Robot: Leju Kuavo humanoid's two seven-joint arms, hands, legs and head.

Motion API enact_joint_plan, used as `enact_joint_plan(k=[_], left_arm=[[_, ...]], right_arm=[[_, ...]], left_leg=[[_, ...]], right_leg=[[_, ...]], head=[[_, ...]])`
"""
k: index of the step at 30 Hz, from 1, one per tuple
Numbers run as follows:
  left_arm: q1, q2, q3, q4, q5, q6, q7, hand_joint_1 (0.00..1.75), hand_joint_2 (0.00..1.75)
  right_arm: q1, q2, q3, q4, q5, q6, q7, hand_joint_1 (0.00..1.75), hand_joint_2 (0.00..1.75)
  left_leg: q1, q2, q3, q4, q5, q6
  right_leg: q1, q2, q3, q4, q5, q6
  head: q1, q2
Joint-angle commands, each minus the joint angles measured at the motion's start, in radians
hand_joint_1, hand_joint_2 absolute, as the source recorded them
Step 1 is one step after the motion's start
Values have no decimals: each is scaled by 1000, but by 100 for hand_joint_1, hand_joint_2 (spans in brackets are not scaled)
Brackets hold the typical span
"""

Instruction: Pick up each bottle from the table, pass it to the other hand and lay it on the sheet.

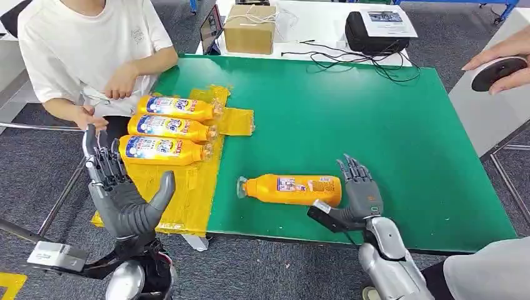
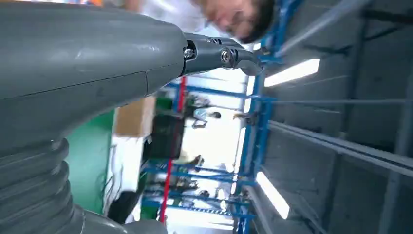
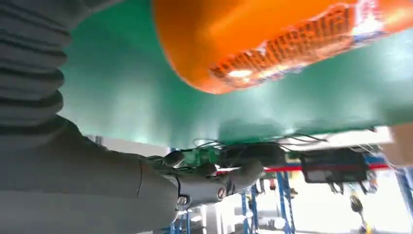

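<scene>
While we are looking down from the head view, a single orange bottle (image 1: 292, 189) is lying on its side on the green bench (image 1: 375, 125), its cap pointing toward the yellow sheet (image 1: 187, 187). Our right hand (image 1: 359, 187) is standing just beside the bottle's base with its fingers straight and apart, holding nothing; whether it is touching the bottle we cannot tell. In the right wrist view the orange bottle (image 3: 272, 44) is showing close up against the green surface. Our left hand (image 1: 122, 187) is hovering over the near end of the sheet, spread wide and empty. Three more bottles (image 1: 169, 128) are lying side by side on the far part of the sheet. A person in a white shirt (image 1: 81, 44) is sitting at the bench's left corner.
</scene>
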Motion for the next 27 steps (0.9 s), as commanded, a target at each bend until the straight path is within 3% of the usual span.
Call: enact_joint_plan(k=[1,5,13,23,27], left_arm=[[-15,5,-28,88,39,-24,45,0,175],[-15,5,-28,88,39,-24,45,0,175],[-58,0,-45,155,55,-29,65,0,175],[-67,0,-47,167,60,-27,72,0,175],[-86,6,-69,182,66,-26,83,0,175]], right_arm=[[-117,-28,8,211,1,18,20,0,175],[-117,-28,8,211,1,18,20,0,175],[-239,33,58,376,19,65,12,0,175],[-241,49,83,403,31,79,13,0,175],[-305,73,210,462,144,117,53,0,175]], left_leg=[[1,-1,2,-1,-1,-2],[1,0,3,0,-2,-2],[0,1,0,0,-1,-1],[1,0,1,-1,0,-1],[1,0,2,0,-1,-2]], right_leg=[[1,1,3,-1,-1,-2],[1,2,4,-1,-1,-2],[0,3,0,0,0,-1],[1,1,1,0,0,-1],[1,3,2,0,-1,-2]], head=[[0,0],[0,0],[0,0],[0,0],[0,0]])
